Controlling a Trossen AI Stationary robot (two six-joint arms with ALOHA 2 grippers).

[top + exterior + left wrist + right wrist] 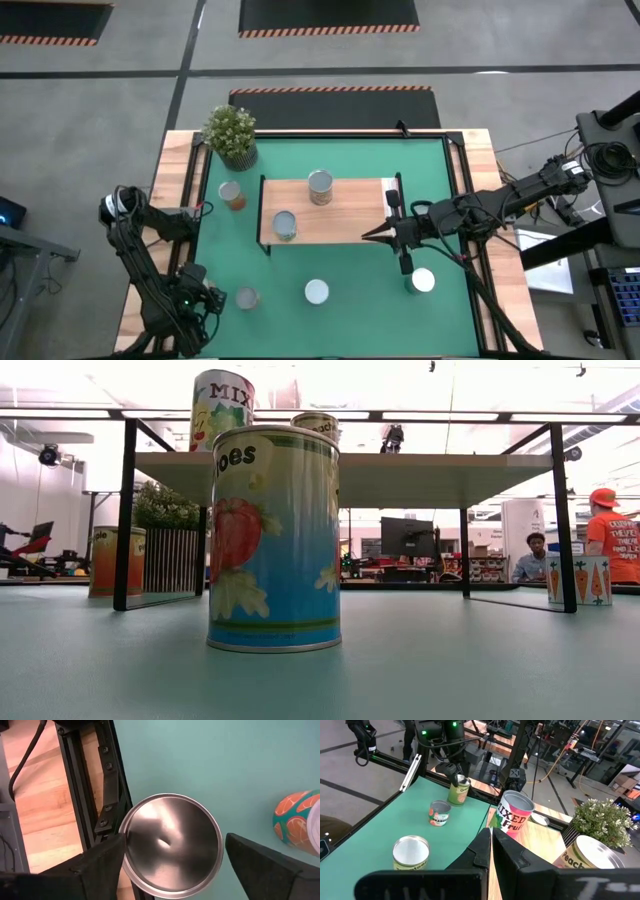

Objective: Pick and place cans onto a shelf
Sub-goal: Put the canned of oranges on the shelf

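A green table mat [340, 270] is seen from above, with a light-wood shelf [345, 225] on a thin black frame standing near its middle. Two cans are set on the shelf: one with a peach label [320, 187] near the far edge and one with a mixed-fruit label [285, 225] toward the shelf's left end. Off the shelf, an orange-labelled can [232, 194] stands on the mat just beside the shelf's left end, close to a leafy potted plant [231, 134] at the far left corner. Four more cans stand along the near part of the mat: a tomato can [316, 291] in the middle, a carrot can [421, 281] to the right, a can with an orange-slice label left of the middle, and a can with a plain silver top [246, 297] at the near left. The left gripper [225, 300] is held directly over that near-left can; in the left wrist view its fingers [100, 865] are spread wide to either side of the can's top [172, 845], not yet closed on it. The right gripper [372, 235] is poised at the shelf's right end, its fingers [482, 847] pressed together with nothing between them.
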